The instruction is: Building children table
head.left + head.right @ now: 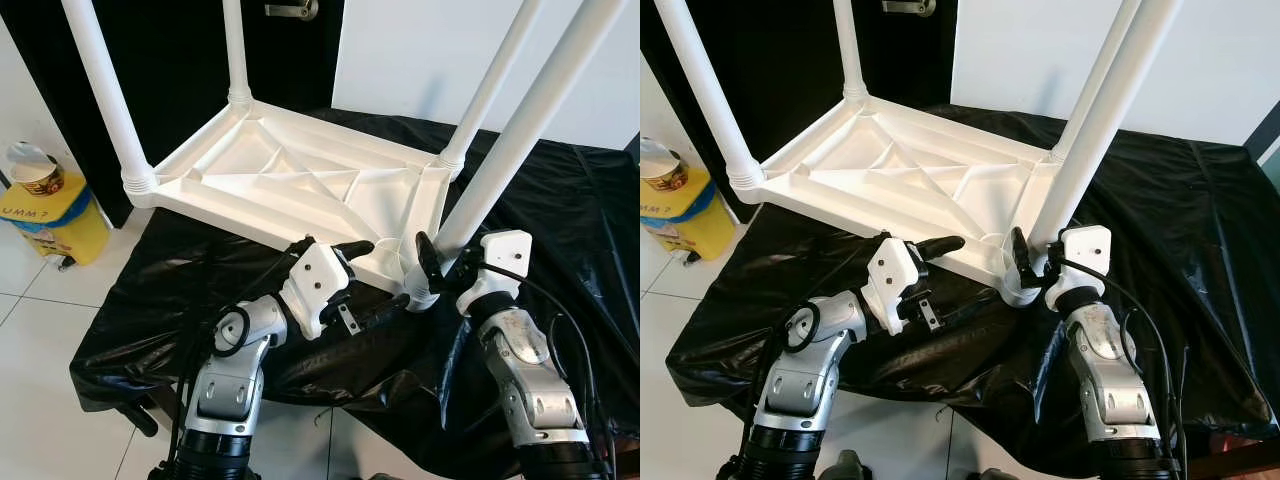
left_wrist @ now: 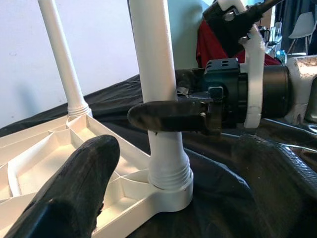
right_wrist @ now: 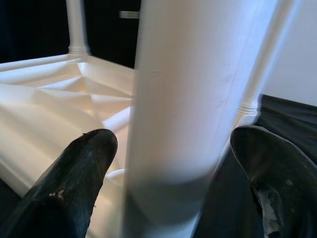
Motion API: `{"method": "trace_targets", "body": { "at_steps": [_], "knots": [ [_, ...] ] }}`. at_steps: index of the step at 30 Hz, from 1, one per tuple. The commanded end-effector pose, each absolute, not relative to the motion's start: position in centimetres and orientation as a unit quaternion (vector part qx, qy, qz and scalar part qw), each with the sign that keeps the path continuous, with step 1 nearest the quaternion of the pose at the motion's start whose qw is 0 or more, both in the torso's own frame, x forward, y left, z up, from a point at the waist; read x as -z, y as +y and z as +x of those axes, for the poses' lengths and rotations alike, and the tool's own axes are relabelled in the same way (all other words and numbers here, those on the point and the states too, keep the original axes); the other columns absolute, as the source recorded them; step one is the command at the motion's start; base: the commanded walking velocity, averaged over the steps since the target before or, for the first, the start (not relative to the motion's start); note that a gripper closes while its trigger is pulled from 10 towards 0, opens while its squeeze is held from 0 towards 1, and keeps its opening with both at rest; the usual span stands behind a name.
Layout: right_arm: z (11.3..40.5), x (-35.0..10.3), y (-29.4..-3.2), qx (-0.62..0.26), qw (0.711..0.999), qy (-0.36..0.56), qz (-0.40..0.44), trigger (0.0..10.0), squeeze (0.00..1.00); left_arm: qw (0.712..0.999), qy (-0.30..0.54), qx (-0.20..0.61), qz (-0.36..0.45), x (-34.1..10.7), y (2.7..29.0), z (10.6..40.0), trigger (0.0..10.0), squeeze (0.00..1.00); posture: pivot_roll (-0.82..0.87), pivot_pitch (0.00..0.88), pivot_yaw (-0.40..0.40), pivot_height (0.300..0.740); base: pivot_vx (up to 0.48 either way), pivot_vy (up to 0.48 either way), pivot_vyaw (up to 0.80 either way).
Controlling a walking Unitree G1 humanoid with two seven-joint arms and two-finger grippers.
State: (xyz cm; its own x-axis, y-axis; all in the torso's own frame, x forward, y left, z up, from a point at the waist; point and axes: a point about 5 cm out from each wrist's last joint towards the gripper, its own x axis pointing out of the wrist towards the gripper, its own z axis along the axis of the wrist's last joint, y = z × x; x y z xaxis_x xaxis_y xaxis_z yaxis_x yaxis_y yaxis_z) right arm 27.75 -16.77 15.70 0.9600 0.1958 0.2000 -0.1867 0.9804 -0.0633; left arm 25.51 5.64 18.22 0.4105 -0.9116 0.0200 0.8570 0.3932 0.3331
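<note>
Right hand point(image 1: 432, 262) spread around the near table leg point(image 1: 520, 125) (gaps visible in wrist view); left hand point(image 1: 372, 275) open beside it.

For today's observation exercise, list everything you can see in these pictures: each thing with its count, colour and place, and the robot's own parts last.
Table top: one, white, upside down on the black sheet.
Table legs: four, white, standing up from the top's corners.
Sheet: one, black, spread over a work table.
Bin: one, yellow, at the left by the wall.
Cup: one, on the bin.
Door: one, black, behind the table.
Left gripper: black fingers, at the near edge of the top.
Right gripper: black fingers either side of the nearest leg.
</note>
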Motion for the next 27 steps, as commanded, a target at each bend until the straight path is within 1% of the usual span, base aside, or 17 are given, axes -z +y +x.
{"method": "trace_targets", "body": {
  "at_steps": [1,2,3,4,6,10,12,13,14,15,17,18,26,27],
  "knots": [
    [27.5,-15.8,-17.0,-0.127,0.986,-0.107,-0.025,10.0,0.00,0.875,-0.111,0.456,0.114,-18.5,5.6,26.1,10.0,0.00,0.09,0.043,-0.097,0.740,0.000,0.000,0.00],
    [27.5,-15.8,-17.0,-0.127,0.986,-0.107,-0.025,10.0,0.00,0.875,-0.111,0.456,0.114,-18.5,5.6,26.1,10.0,0.00,0.09,0.043,-0.097,0.740,0.000,0.000,0.00],
    [27.6,-16.0,-17.0,-0.155,0.981,-0.109,-0.032,10.0,0.00,0.875,-0.111,0.457,0.115,-18.5,5.6,26.1,10.0,0.00,0.09,0.040,-0.096,0.740,0.000,0.000,0.00],
    [27.6,-16.0,-17.0,-0.155,0.981,-0.109,-0.032,10.0,0.00,0.875,-0.111,0.457,0.115,-18.5,5.6,26.1,10.0,0.00,0.09,0.040,-0.096,0.740,0.000,0.000,0.00],
    [27.7,-16.1,-16.9,-0.200,0.973,-0.108,-0.045,10.0,0.00,0.874,-0.111,0.459,0.116,-18.5,5.7,26.1,10.0,0.00,0.09,0.033,-0.097,0.740,0.000,0.000,0.00],
    [28.2,-15.9,-17.0,-0.226,0.967,-0.098,-0.069,10.0,0.00,0.874,-0.113,0.458,0.118,-18.6,5.7,26.3,10.0,0.00,0.09,0.026,-0.103,0.740,0.000,0.000,0.00],
    [28.3,-15.7,-17.0,-0.221,0.968,-0.094,-0.072,10.0,0.00,0.874,-0.114,0.458,0.119,-18.7,5.7,26.3,10.0,0.00,0.09,0.024,-0.105,0.740,0.000,0.000,0.00],
    [28.5,-15.5,-17.1,-0.217,0.969,-0.088,-0.077,6.8,0.00,0.874,-0.115,0.457,0.118,-18.7,5.7,26.3,10.0,0.00,0.10,0.022,-0.106,0.740,0.000,0.000,0.00],
    [28.5,-15.5,-17.1,-0.217,0.969,-0.088,-0.077,6.8,0.00,0.874,-0.115,0.457,0.118,-18.7,5.7,26.3,10.0,0.00,0.10,0.022,-0.106,0.740,0.000,0.000,0.00],
    [28.5,-15.3,-17.2,-0.212,0.971,-0.083,-0.076,1.1,0.00,0.875,-0.115,0.456,0.118,-18.7,5.7,26.3,10.0,0.00,0.10,0.021,-0.108,0.740,0.000,0.000,0.00],
    [28.5,-15.3,-17.2,-0.212,0.971,-0.083,-0.076,1.1,0.00,0.875,-0.115,0.456,0.118,-18.7,5.7,26.3,10.0,0.00,0.10,0.021,-0.108,0.740,0.000,0.000,0.00],
    [28.6,-15.1,-17.3,-0.204,0.973,-0.078,-0.077,0.0,0.00,0.875,-0.116,0.455,0.118,-18.7,5.7,26.3,10.0,0.00,0.10,0.019,-0.108,0.740,0.000,0.000,0.00],
    [28.6,-14.5,-17.5,-0.173,0.980,-0.060,-0.077,0.0,0.00,0.875,-0.115,0.455,0.117,-18.6,5.7,26.3,10.0,0.00,0.09,0.016,-0.105,0.740,0.000,0.000,0.00],
    [28.5,-14.3,-17.5,-0.155,0.984,-0.054,-0.070,0.0,0.00,0.875,-0.115,0.455,0.118,-18.7,5.7,26.3,10.0,0.00,0.09,0.014,-0.104,0.740,0.000,0.000,0.00]
  ]
}}
